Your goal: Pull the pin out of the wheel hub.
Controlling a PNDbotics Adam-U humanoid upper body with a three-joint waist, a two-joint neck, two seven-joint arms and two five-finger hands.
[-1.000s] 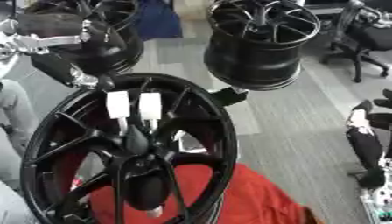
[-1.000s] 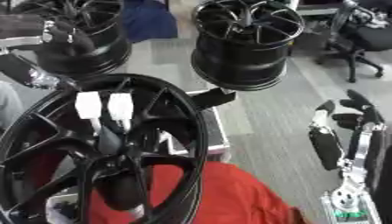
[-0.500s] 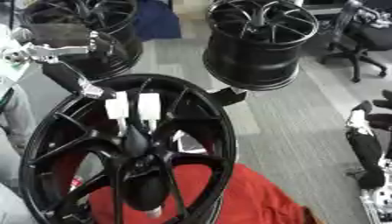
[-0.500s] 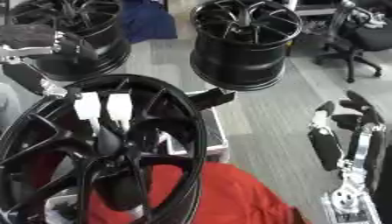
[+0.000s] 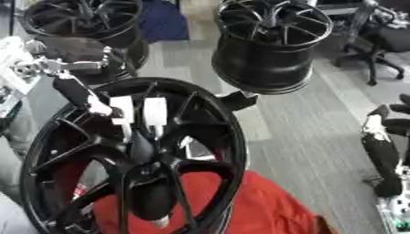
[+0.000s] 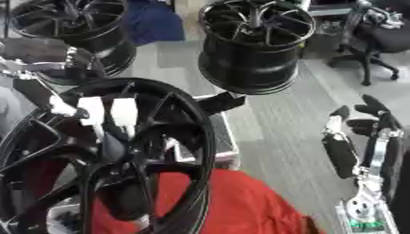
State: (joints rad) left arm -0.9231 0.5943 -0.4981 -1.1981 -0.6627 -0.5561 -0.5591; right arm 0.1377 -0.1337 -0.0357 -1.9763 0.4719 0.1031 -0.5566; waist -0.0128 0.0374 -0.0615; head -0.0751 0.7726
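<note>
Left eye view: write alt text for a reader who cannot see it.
A large black spoked wheel lies face up in the foreground over a red cloth, with the robot's left hand reaching from the upper left to its spokes. The right hand rests idle at the right edge; two more black wheels lie behind.

The right hand is black, its long fingers built of dark segments with a pale patch near one tip, on a silver metal wrist. The left hand shows silver brackets, black links and dark fingertips.
</note>
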